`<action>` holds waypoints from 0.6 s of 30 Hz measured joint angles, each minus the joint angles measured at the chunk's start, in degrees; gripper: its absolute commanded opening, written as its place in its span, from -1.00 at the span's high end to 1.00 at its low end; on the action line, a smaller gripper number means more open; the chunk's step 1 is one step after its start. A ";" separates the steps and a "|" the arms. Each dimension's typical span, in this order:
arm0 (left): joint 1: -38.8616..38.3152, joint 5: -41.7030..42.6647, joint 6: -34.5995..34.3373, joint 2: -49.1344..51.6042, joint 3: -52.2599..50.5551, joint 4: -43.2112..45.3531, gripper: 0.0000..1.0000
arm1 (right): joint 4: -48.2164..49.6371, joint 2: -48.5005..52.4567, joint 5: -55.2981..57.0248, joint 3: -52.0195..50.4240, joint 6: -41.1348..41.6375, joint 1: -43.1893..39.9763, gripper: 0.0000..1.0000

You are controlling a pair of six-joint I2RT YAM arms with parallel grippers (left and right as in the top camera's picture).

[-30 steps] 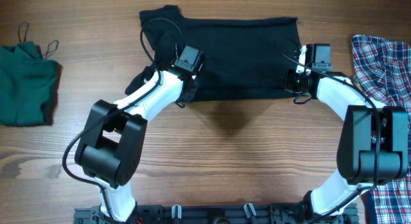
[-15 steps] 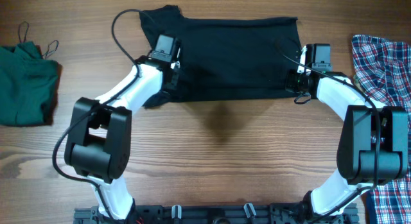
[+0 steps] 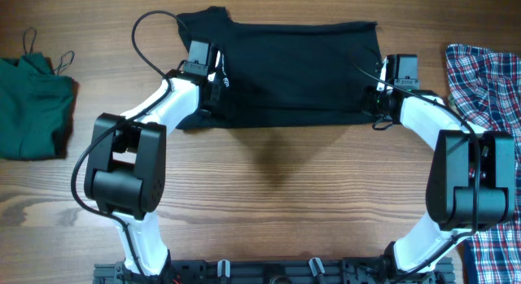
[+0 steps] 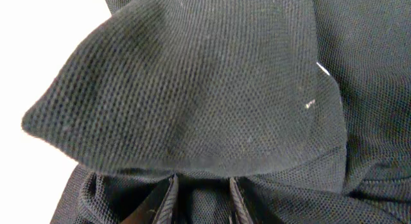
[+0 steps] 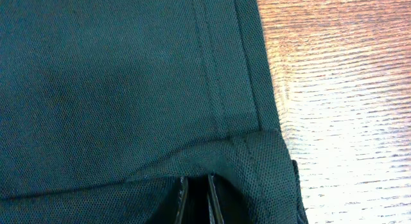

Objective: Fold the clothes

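A: Overhead?
B: The black shirt (image 3: 301, 72) lies spread far-centre on the tabletop (image 3: 285, 186); the left arm (image 3: 163, 109) has swung left.
A: Left wrist?
B: The left fingers (image 4: 166, 201) stand part open on bunched shirt cloth.
A: Right wrist?
B: The right fingers (image 5: 184, 205) clamp its hem.

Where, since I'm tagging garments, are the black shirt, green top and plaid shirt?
black shirt (image 3: 301, 72), overhead view, middle of its body
green top (image 3: 28, 105), overhead view, bunched body below the straps
plaid shirt (image 3: 488, 80), overhead view, its upper part
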 measured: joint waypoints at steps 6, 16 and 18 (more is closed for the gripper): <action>1.31 2.03 -0.61 0.52 0.59 0.04 0.68 | -0.04 0.00 0.39 0.04 0.22 0.13 0.73; 4.98 -0.85 -2.97 -5.95 0.07 -6.27 0.60 | -3.61 0.24 4.52 1.66 2.12 0.52 0.61; 4.96 -1.09 -3.48 -6.32 0.07 -5.86 0.53 | -7.80 -0.26 5.79 2.95 2.12 0.50 0.41</action>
